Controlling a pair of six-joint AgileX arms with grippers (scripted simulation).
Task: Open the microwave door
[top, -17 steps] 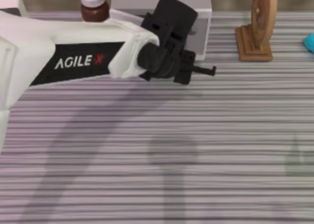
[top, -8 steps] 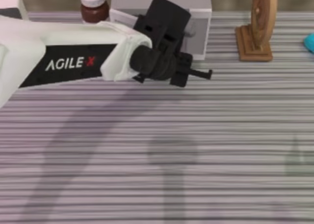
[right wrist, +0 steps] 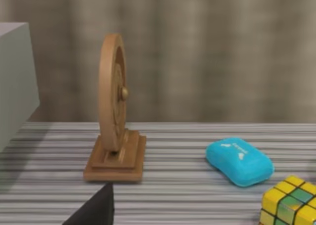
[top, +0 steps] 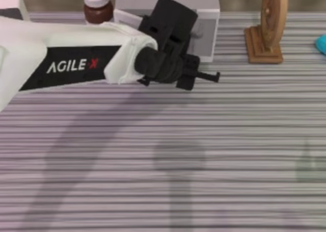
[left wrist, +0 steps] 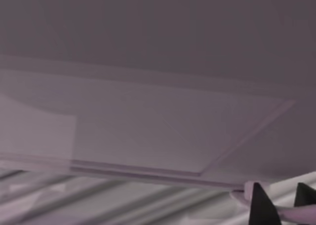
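**Inspector:** Striped grey-and-white table (top: 204, 155) carries everything. Its whole near half and right front are bare, wide open for movement. Largest item?

**Assistant:** The microwave (top: 206, 3), light grey and white, against the table's far edge, a little left of centre. The top view shows its roof and front face; the left arm (top: 61, 59) covers much of that front.

**Inspector:** And the microwave door (left wrist: 148, 131)?

**Assistant:** The left wrist view is filled by a grey translucent panel seen very close. Its pale lower edge runs across the view just above the striped surface. Whether it stands ajar, I cannot tell.

**Inspector:** Left arm and end effector?

**Assistant:** The white arm reaches in from the table's left edge to the microwave's front. The left gripper (top: 211, 76) sits at the front face, its black fingers pointing toward the table's right side. Two dark fingertips (left wrist: 260, 205) show in the wrist view with a pale thin piece between them. Whether they clamp it, I cannot tell.

**Inspector:** Right arm?

**Assistant:** Out of the top view. Its wrist camera looks across the table's right side.

**Inspector:** Smaller items?

**Assistant:** A wooden wheel on a stand (top: 267, 28), upright near the far edge, well right of the microwave. A brown jar with white lid (top: 98, 5) at the far edge, left of the microwave. A blue soap-like block (right wrist: 239, 162) at the right edge. A coloured puzzle cube (right wrist: 291, 203) near it.
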